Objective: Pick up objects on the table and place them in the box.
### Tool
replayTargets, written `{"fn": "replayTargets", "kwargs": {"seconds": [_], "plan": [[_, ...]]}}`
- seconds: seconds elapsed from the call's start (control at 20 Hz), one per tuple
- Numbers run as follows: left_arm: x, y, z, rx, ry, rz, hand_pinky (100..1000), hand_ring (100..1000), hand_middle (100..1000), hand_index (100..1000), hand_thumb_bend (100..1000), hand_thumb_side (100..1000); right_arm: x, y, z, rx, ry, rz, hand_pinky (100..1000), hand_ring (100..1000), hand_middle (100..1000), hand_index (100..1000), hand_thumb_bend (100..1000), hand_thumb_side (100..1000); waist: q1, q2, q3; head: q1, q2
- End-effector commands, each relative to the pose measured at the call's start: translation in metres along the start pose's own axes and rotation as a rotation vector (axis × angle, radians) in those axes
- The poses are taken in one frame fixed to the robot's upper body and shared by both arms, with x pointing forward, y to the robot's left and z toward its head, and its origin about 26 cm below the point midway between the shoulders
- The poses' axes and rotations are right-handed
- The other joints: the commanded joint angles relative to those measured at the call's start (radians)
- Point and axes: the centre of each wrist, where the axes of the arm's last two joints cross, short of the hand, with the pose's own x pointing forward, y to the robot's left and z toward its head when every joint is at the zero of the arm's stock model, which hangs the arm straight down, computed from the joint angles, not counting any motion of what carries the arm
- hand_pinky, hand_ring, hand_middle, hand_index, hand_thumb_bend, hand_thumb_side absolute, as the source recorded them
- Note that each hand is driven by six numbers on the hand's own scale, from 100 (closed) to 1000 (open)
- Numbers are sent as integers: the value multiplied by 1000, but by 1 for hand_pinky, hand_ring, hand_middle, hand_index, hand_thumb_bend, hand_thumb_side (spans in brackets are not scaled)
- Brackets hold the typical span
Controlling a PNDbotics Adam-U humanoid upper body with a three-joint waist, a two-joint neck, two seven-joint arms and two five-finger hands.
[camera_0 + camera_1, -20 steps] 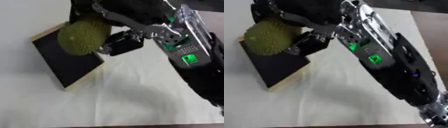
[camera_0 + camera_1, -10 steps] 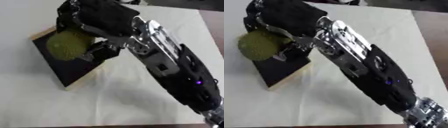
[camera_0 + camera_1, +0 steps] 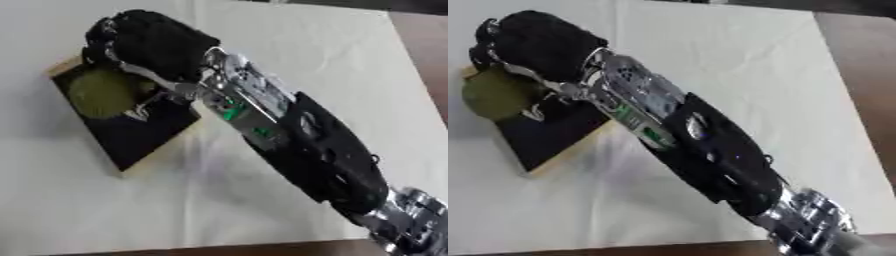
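- One round, bumpy, olive-green fruit-like ball [image 3: 103, 92] is held by the robot's right hand in the upper left of the frame, above the shallow black box with pale wooden edges [image 3: 140, 137], toward the box's upper end.
- Beside it, the shiny metal of the right hand's thumb is showing above the dark box floor just right of the ball.
- Above and to the right of the ball, the robot's right hand [image 3: 153, 45] is hovering as a black mass, its back facing the camera and its fingers reaching down at the ball's upper edge.
- Those fingers are curling on the ball.
- Its black and silver right arm [image 3: 297, 145], with small green lights, is running diagonally from the lower right corner up to the hand.
- Under everything, the white cloth-covered table [image 3: 297, 45] is filling most of the frame, with the box lying askew at its left side.
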Motion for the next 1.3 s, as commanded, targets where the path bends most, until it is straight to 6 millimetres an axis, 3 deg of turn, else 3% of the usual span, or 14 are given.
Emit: {"fn": "replayTargets", "kwargs": {"seconds": [0.05,0.45,0.5,0.7,1.1,1.3], "plan": [[7,2,-4,-6,-26,-6,697,662,711,766,100,604,-2,5,-6,8,-3,23,724,626,520,640,227,100,10,-17,5,-8,-6],[6,1,-3,-5,-19,-2,697,662,711,766,100,606,-9,32,-9,91,36,44,746,683,566,685,304,100,10,-14,9,-11,-11],[6,1,-3,-5,-18,-1,697,662,711,766,100,607,-10,35,-9,108,44,50,757,710,593,702,344,100,10,-14,10,-11,-11],[6,1,-2,-6,-15,2,697,661,711,766,100,607,-10,40,-9,166,49,86,819,824,795,809,333,100,8,-15,12,-11,-8],[6,1,-2,-7,-14,2,698,661,711,766,100,606,-9,17,-4,140,89,156,860,868,813,842,447,100,9,-21,15,-7,-4],[6,1,-2,-7,-14,4,699,661,710,766,100,604,-10,-5,3,61,104,118,858,863,799,837,412,100,14,-29,13,1,-4]]}}
